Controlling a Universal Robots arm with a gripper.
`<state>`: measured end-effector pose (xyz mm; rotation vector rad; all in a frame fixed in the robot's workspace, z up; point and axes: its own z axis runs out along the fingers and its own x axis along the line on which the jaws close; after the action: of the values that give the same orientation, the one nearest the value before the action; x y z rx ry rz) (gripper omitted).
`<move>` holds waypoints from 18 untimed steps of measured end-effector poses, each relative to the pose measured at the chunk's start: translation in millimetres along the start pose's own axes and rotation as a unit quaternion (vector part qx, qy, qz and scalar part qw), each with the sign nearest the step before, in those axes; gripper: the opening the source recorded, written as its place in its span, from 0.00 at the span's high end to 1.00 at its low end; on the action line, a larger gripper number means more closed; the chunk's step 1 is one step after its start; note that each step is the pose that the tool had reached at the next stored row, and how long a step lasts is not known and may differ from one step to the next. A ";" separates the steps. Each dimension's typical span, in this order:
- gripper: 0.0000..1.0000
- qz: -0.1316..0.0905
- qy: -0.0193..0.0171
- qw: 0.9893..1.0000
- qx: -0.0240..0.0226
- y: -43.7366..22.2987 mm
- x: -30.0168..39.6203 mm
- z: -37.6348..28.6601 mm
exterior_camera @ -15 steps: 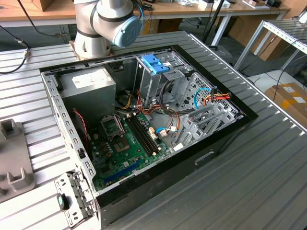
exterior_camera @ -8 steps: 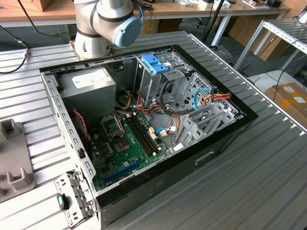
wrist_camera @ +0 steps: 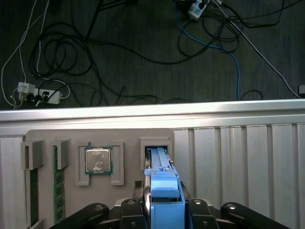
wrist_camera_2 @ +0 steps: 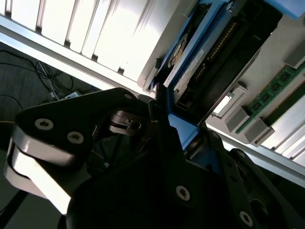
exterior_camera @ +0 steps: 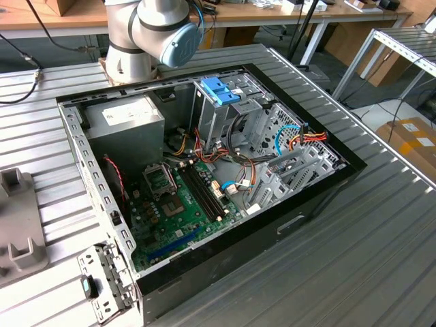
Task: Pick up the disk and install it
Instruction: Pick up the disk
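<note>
Disk (wrist_camera: 159,164) stands on edge in a narrow slot of a grey tray (wrist_camera: 128,138), its light-blue plastic rail facing the camera in the first wrist view. The gripper (wrist_camera: 164,193) is down over it, and the two black jaws sit tight against the blue rail from either side, clamped on the disk while its far end is in the slot. In the second wrist view the disk (wrist_camera_2: 190,67) shows its printed label and dark underside, with the gripper (wrist_camera_2: 183,133) closed on the blue end.

Beside the slot, the same tray holds a processor chip (wrist_camera: 98,160) in a square pocket, and memory sticks (wrist_camera: 58,191) lie in long pockets further along. The tray rests on a ribbed metal table (wrist_camera: 238,157), and beyond the table edge cables (wrist_camera: 143,47) and a power strip (wrist_camera: 40,95) lie on the dark floor.

In the exterior view an open computer case (exterior_camera: 313,197) lies on the table with its motherboard (exterior_camera: 184,204) exposed, a grey power supply (exterior_camera: 129,119) in one corner and a blue bracket (exterior_camera: 219,90) on top of the drive cage. The arm (exterior_camera: 150,34) rises behind the case.
</note>
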<state>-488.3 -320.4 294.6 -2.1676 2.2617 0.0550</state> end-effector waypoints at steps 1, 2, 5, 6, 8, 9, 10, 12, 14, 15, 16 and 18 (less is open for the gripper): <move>0.63 0.000 -0.001 1.000 0.000 0.0 0.0 -0.8; 0.63 0.000 -0.002 1.000 0.000 0.1 -0.1 -1.5; 0.63 0.000 -0.004 1.000 0.000 0.1 -0.2 -3.6; 0.63 0.000 -0.005 1.000 0.000 0.1 -0.3 -4.3; 0.63 0.000 -0.005 1.000 0.000 0.1 -0.4 -5.9; 0.63 0.000 -0.006 1.000 0.000 0.1 -0.5 -7.3; 0.63 0.000 -0.006 1.000 0.000 0.2 -0.6 -8.3; 0.63 0.000 -0.007 1.000 0.000 0.2 -0.8 -10.7; 0.63 0.000 -0.007 1.000 0.000 0.3 -1.0 -13.0; 0.63 0.000 -0.007 1.000 0.000 0.3 -1.0 -14.3; 0.63 0.000 -0.008 1.000 0.000 0.4 -1.1 -15.5; 0.63 0.000 -0.009 1.000 0.000 0.4 -1.3 -18.3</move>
<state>-488.3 -319.7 312.9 -2.1588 2.2525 0.0735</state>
